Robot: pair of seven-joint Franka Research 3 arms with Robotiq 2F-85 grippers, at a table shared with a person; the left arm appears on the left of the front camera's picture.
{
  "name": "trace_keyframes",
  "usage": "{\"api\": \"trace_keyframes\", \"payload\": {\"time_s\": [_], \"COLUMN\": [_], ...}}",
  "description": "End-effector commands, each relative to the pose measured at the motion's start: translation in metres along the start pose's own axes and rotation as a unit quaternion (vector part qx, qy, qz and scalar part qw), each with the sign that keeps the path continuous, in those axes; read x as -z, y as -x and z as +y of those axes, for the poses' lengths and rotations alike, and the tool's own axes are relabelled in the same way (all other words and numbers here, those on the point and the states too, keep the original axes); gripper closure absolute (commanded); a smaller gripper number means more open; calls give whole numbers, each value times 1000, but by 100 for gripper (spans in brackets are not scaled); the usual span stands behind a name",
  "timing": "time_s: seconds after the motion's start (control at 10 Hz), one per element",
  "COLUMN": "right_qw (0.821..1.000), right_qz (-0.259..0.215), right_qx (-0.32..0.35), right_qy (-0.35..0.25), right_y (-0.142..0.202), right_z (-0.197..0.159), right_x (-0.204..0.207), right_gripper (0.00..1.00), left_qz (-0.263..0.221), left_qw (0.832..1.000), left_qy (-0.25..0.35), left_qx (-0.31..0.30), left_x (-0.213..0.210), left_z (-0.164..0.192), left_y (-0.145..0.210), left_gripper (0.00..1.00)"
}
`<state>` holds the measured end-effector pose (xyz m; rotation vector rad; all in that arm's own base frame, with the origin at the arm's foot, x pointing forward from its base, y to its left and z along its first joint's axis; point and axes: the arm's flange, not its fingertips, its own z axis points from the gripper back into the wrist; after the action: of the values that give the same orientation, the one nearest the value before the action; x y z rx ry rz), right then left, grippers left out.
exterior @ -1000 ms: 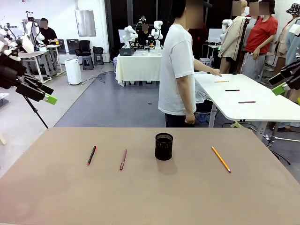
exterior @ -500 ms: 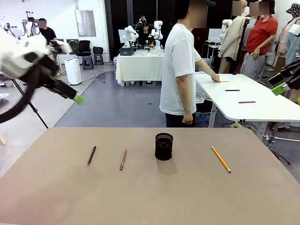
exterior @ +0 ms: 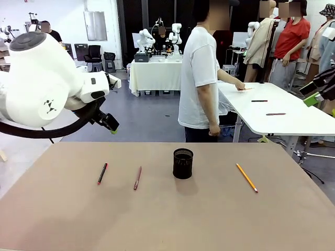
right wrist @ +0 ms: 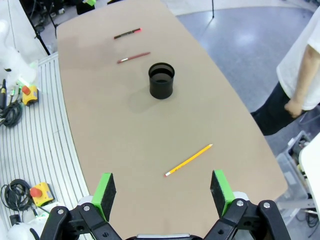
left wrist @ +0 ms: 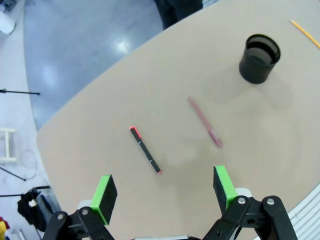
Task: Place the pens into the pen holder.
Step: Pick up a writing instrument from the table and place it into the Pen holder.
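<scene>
Three pens lie flat on the tan table [exterior: 167, 219]: a black one with red ends [exterior: 102, 173], a reddish-brown one [exterior: 137, 178] and a yellow one [exterior: 246, 178]. Between them stands the black mesh pen holder [exterior: 182, 163], empty. My left gripper [exterior: 111, 125] hangs open above the table's far left edge. In its wrist view, the left gripper [left wrist: 165, 190] looks down on the black pen [left wrist: 145, 150], the reddish-brown pen [left wrist: 205, 122] and the holder [left wrist: 259, 58]. My right gripper [right wrist: 162, 190] is open, high off to the right of the yellow pen [right wrist: 189, 160] and the holder [right wrist: 161, 80].
A person in a white shirt [exterior: 198, 78] stands beyond the far edge, turned to a white side table [exterior: 277, 112] with more pens on it. The right gripper [exterior: 318, 93] sits off the table at the picture's right edge.
My left arm has swung in from the far left toward the table and now looms large in the front view. The right arm, the pens and the holder have not moved.
</scene>
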<state>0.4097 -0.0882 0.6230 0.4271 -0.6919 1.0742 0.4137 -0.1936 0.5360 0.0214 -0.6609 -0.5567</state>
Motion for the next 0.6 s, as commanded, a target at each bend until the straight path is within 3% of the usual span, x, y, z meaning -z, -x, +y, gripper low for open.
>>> {"api": "trace_keyframes", "payload": {"time_s": [0.0,0.3,0.4,0.5], "right_qw": [1000,1000,1000,1000], "right_qz": [-7,-7,-7,-7], "right_qx": [-3,-3,-3,-3], "right_qy": [-4,-4,-4,-4], "right_y": [0,0,0,0], "right_z": [0,0,0,0], "right_x": [0,0,0,0], "right_gripper": [0,0,0,0], "left_qz": [-24,-14,46,92], "left_qw": [1000,1000,994,985], "left_qy": [16,12,-22,-30], "left_qx": [1,3,-101,-144], "left_x": [-18,-11,8,27], "left_z": [-2,-5,11,31], "left_y": [5,-3,-23,-40], "left_gripper": [0,0,0,0]}}
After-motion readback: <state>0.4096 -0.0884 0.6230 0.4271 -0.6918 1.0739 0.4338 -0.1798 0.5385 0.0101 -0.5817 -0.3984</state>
